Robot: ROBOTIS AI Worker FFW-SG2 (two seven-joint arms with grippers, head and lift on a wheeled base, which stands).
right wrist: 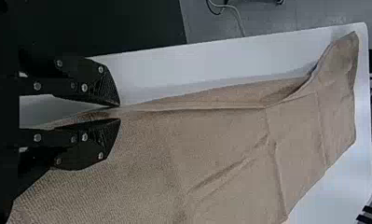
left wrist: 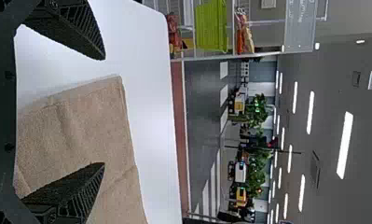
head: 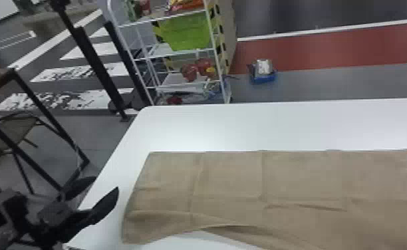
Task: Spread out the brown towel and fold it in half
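In the head view my left gripper (head: 106, 184) is open over the table's left edge, beside the left end of the brown towel (head: 229, 179). The towel lies wide across the table, with creases and a raised, wavy near edge. In the left wrist view, the widely parted fingers of my left gripper (left wrist: 104, 111) have a towel corner (left wrist: 104, 107) beyond them. My right gripper (right wrist: 120, 113), in the right wrist view, has a narrow gap between its fingertips, at the long edge of the towel (right wrist: 221, 140). No clear pinch on the cloth is visible.
The white table (head: 262, 126) extends beyond the towel's far edge. Behind its far left corner stands a wire shelf (head: 179, 51) with a green bin (head: 189, 31). A dark metal frame (head: 38, 99) stands on the floor at the left.
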